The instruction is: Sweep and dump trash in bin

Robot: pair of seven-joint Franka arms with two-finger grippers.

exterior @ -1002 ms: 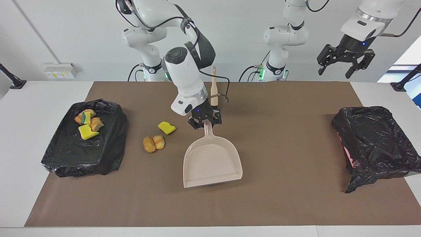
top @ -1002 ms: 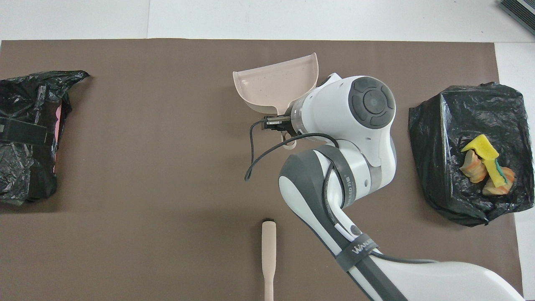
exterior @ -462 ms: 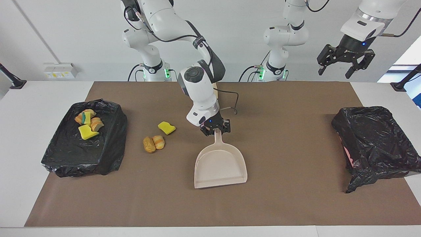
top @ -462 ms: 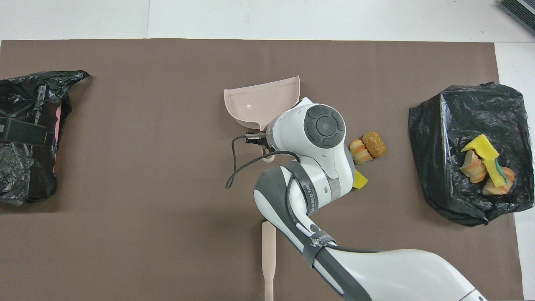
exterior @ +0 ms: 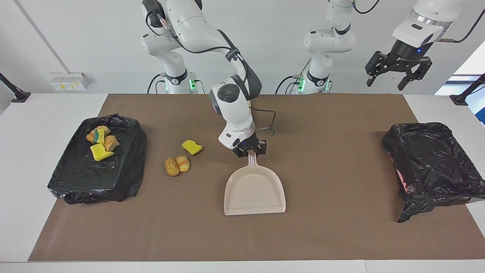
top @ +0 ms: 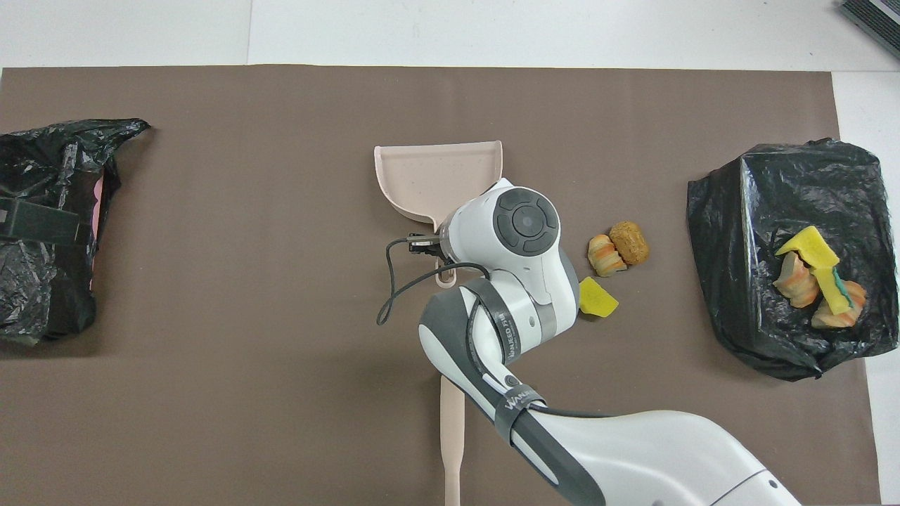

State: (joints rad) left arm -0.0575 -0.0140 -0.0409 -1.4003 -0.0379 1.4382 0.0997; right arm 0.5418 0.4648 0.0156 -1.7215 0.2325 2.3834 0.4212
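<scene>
Dustpan (exterior: 254,189) lies flat on the brown mat (exterior: 333,235) at mid-table, long axis running toward and away from the robots: handle at 12 o'clock in the facing view, open mouth at 6 o'clock. Right gripper (exterior: 249,148) is starting to open on the handle, the right arm reaching in from the robots' end. Left gripper (exterior: 398,70) hangs high over the left arm's end of the table, fingers spread and holding nothing; that arm waits.

Loose trash: a yellow sponge piece (exterior: 191,147) sits at about 10 o'clock from the dustpan pan, and two orange-brown chunks (exterior: 177,165) lie touching each other at about 9 o'clock, farther from the robots than the sponge piece. Remaining scraps (exterior: 100,142), yellow and orange-brown, are heaped in the black-bagged bin (exterior: 113,178) at the right arm's end of the table. A second black-bagged bin (exterior: 435,167) stands at the left arm's end.

Brush handle (top: 451,436) lies on the mat nearer to the robots than the dustpan, long axis likewise toward and away from the robots.
</scene>
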